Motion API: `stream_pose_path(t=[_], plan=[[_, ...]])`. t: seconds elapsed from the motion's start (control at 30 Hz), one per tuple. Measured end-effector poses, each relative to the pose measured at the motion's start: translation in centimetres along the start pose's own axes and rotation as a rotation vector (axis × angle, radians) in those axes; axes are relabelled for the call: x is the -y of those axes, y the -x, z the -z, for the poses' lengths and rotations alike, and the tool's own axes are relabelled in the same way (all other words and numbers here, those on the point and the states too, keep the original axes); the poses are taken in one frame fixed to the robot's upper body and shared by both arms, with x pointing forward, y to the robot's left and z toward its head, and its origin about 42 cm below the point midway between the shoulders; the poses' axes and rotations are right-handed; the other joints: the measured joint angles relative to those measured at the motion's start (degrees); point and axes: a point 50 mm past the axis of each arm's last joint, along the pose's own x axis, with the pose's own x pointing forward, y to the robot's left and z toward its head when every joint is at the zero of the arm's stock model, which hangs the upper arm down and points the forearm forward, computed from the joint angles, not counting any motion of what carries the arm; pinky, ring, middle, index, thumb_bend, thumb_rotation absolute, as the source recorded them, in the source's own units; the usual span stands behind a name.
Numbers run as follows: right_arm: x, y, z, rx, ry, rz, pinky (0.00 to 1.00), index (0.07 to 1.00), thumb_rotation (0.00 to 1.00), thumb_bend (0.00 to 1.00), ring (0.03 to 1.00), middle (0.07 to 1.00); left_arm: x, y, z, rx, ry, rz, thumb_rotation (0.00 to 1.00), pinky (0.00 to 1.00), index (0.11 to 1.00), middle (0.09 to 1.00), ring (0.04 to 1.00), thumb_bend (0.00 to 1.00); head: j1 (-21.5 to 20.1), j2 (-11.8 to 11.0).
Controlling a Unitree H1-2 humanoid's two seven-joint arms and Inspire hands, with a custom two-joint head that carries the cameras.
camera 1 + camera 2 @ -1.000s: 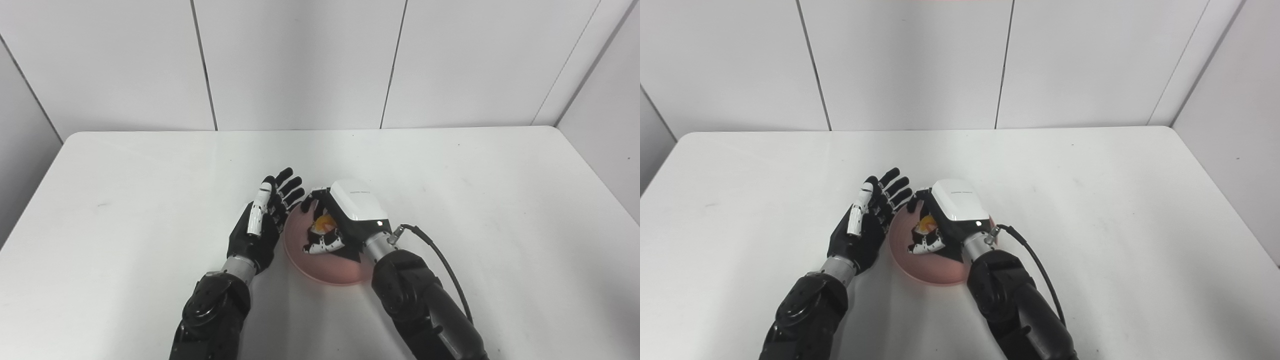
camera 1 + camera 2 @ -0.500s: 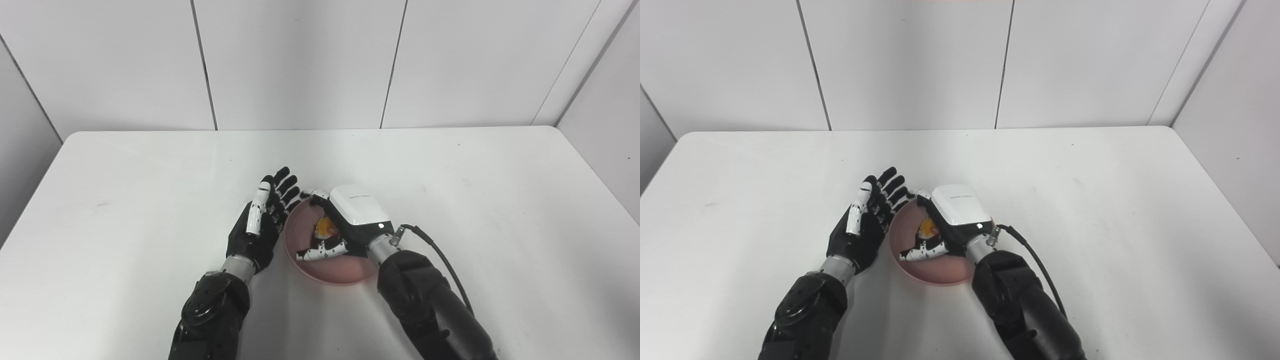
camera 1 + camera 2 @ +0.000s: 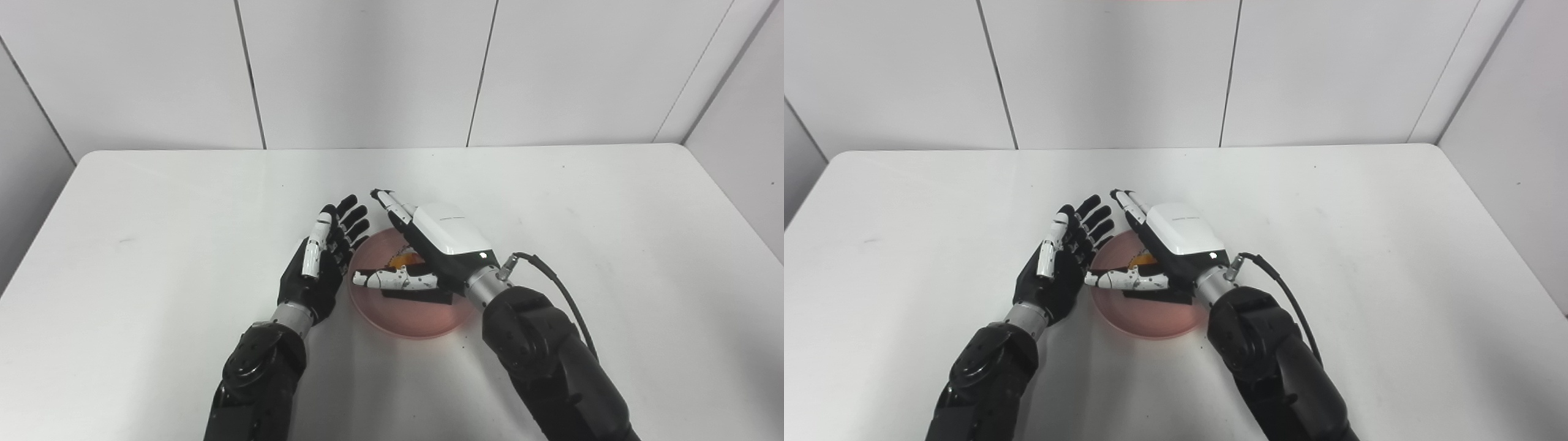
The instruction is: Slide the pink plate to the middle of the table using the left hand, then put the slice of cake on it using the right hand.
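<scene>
The pink plate [image 3: 411, 315] lies near the middle of the white table, toward the front. The slice of cake [image 3: 404, 260], orange on top, lies on the plate and is mostly hidden under my right hand. My right hand [image 3: 429, 248] hovers just over the plate with fingers and thumb spread wide, holding nothing. My left hand [image 3: 321, 264] stands on edge against the plate's left rim, palm toward it, fingers straight and apart, holding nothing.
The white table [image 3: 612, 202] runs to pale wall panels at the back. A black cable [image 3: 554, 288] loops from my right wrist over the table to the right of the plate.
My right hand opened from around the cake, its fingers spreading wide, and lifted slightly off it. The cake stays on the plate. The whole view shifted a little; my left hand held still.
</scene>
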Motion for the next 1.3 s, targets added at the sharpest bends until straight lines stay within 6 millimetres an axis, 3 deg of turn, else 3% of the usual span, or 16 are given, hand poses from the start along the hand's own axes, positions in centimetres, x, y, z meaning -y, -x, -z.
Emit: stream_pose_path(t=[0.17,0.4,0.57,0.67,0.7,0.8,0.9,1.07,1.3], plan=[[1.1,0.6,-0.6,0.038,-0.033,0.010,0.73,1.000,1.00,0.90,0.900,0.984,-0.2,0.0,-0.1,0.006,0.019,-0.006,1.00,0.92,0.870,0.906,0.923,0.35,-0.18,-0.18],[2.3,2.0,1.1,0.085,-0.234,0.197,0.76,1.000,1.00,0.81,0.914,0.998,-0.5,1.1,-0.1,0.019,0.008,-0.021,1.00,0.92,0.878,0.893,0.902,0.36,-0.35,-0.79],[1.6,3.4,2.8,0.072,-0.432,0.298,0.94,1.000,1.00,0.58,0.994,1.000,-1.7,2.9,-0.2,0.043,-0.067,-0.052,1.00,0.93,0.902,0.915,0.918,0.39,-0.62,-0.97],[0.3,4.2,4.2,0.037,-0.590,0.350,1.00,1.000,1.00,0.48,1.000,1.000,-2.3,4.1,-0.1,0.068,-0.106,-0.074,1.00,0.96,0.936,0.941,0.951,0.41,-0.88,-1.14],[-0.2,4.6,4.5,0.013,-0.629,0.366,1.00,1.000,1.00,0.48,1.000,1.000,-2.5,4.4,-0.1,0.072,-0.119,-0.080,1.00,0.96,0.936,0.941,0.951,0.41,-0.88,-1.14],[-2.0,5.6,5.1,-0.036,-0.697,0.373,0.98,1.000,1.00,0.33,0.999,1.000,-3.1,5.5,0.0,0.081,-0.153,-0.088,1.00,0.98,0.958,0.972,0.972,0.41,-1.40,-1.41],[-3.2,6.6,5.6,-0.064,-0.750,0.396,0.95,1.000,1.00,0.25,0.989,1.000,-3.3,6.4,0.2,0.092,-0.172,-0.092,1.00,0.99,0.972,0.990,0.984,0.41,-1.58,-1.49],[-4.6,7.5,5.4,-0.088,-0.816,0.423,0.94,0.990,1.00,0.20,0.981,0.993,-3.1,7.4,0.7,0.095,-0.205,-0.087,1.00,0.98,0.982,0.998,0.991,0.41,-1.58,-1.76],[-7.8,8.3,5.9,-0.126,-0.891,0.395,0.97,1.000,1.00,0.26,1.000,1.000,-3.1,8.0,1.2,0.113,-0.246,-0.092,1.00,0.99,0.980,0.984,0.987,0.40,-2.19,-2.02]])
